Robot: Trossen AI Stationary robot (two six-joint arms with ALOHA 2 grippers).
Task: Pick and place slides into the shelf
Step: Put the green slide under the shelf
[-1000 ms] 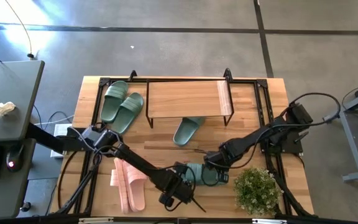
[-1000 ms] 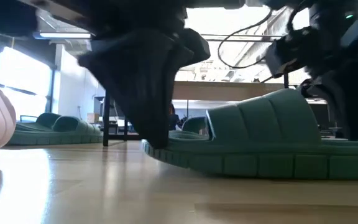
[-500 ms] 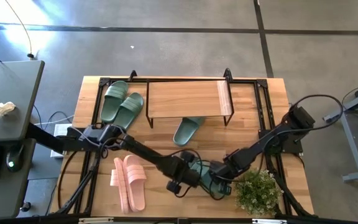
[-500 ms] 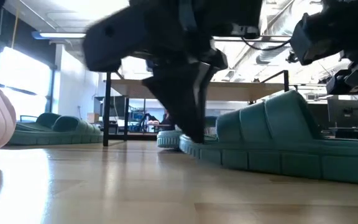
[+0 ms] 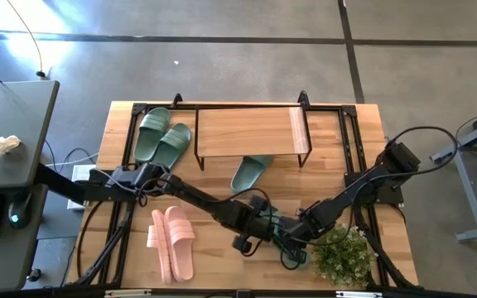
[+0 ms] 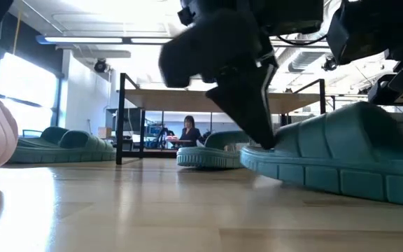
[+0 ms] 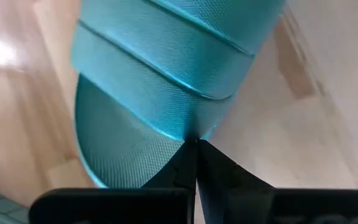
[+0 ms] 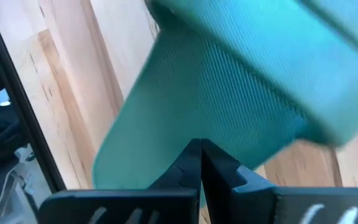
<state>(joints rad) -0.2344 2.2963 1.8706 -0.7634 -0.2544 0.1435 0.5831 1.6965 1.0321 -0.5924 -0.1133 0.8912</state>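
At the near edge of the wooden tabletop [image 5: 338, 178], right of centre, a sage-green rubber slide sandal [image 5: 281, 233] lay between both grippers, just left of a small green potted plant [image 5: 339, 253]. The left gripper [image 5: 262, 229] met it from the left and the right gripper [image 5: 299, 234] from the right. In each wrist view that arm's two dark fingers [image 7: 194, 168] were pressed together to a point against the sandal's ribbed rubber, clenched with nothing seen between them; the right fingers [image 8: 201, 165] looked the same. In the low view the sandal's sole rested flat on the wood.

To the near left lay the pale pink pair of slides [image 5: 171, 242], side by side. Farther back, a second single sage-green slide [image 5: 249, 173] lay partly under the low shelf with a light plank top and thin black frame [image 5: 249, 131]. At the far left, beside the shelf, sat another sage-green pair [image 5: 161, 137], touching each other.
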